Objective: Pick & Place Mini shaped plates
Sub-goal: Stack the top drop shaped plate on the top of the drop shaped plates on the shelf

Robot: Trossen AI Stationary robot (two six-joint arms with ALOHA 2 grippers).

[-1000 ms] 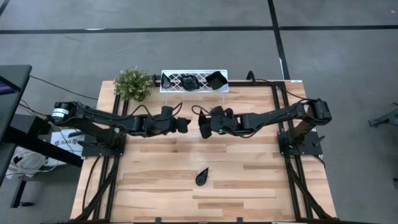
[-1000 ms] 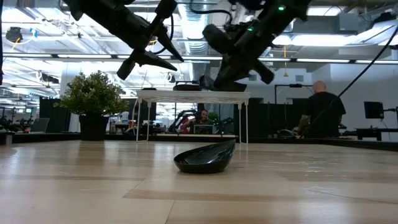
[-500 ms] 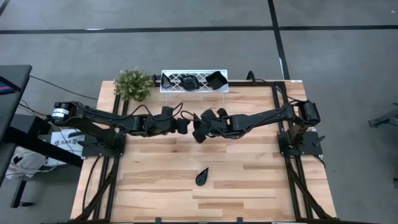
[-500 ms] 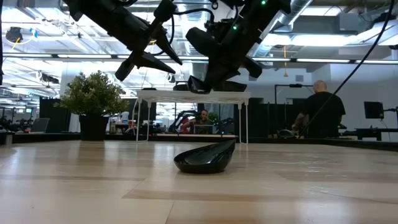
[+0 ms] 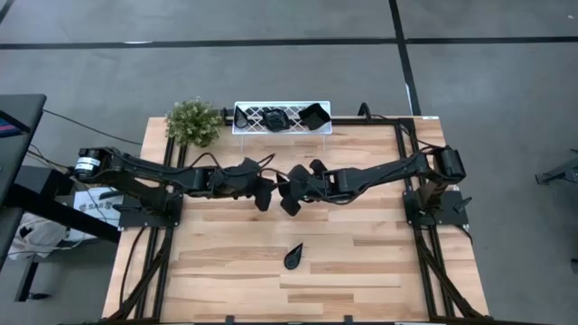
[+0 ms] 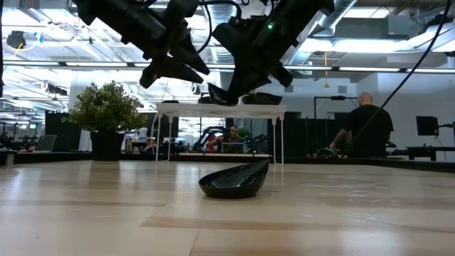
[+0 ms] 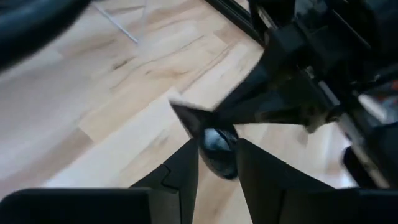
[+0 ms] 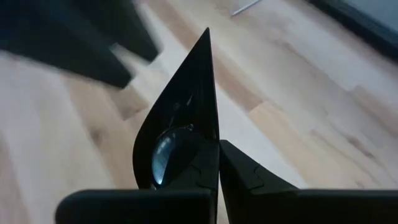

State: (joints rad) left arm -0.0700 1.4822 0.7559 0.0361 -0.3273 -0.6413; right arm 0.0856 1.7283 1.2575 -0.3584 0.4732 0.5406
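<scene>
The worktop [image 5: 226,271] is a light wooden butcher-block surface with a dark metal frame along its sides, standing on a grey floor [image 5: 506,90]. One glossy black teardrop-shaped mini plate [image 5: 293,256] lies directly on the wood toward the near middle, its point aimed up and to the right in the high view; in the low view it sits tilted, one edge raised. At the far edge stand a small green potted plant [image 5: 192,122] and, just beside it, a white lattice-patterned tray [image 5: 253,117] raised on thin legs.

High view looks straight down; low view level across the table [image 6: 85,213]; wrist views close.
</scene>
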